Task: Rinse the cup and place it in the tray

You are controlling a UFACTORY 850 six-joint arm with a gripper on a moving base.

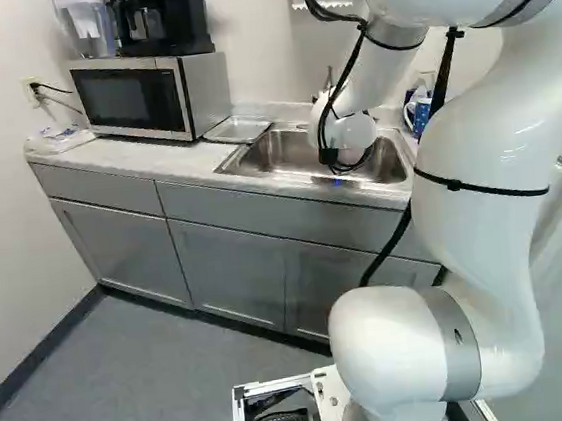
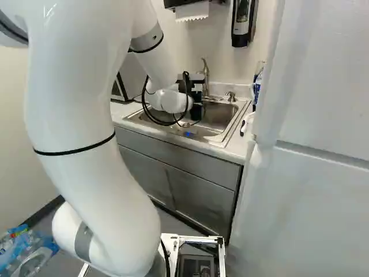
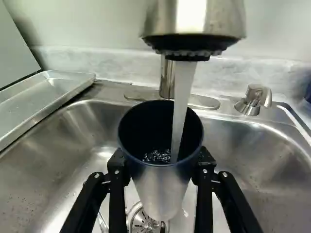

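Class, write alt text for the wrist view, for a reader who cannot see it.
A black gripper holds a dark-lined cup, mouth up, under a running faucet, water pouring in. Below is a metal sink with a small curved spout on its back ledge; a metal tray lies beside it.

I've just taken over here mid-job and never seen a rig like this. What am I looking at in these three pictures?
The machine is one white arm on a moving base. Two pictures come from the base, behind the arm: one from its left, one from its right. The third looks along the claw from the wrist.

The claw grips a dark-rimmed cup from both sides, over the sink. Water runs from the tap into it. A metal tray lies beside the sink, and a microwave stands on the counter.
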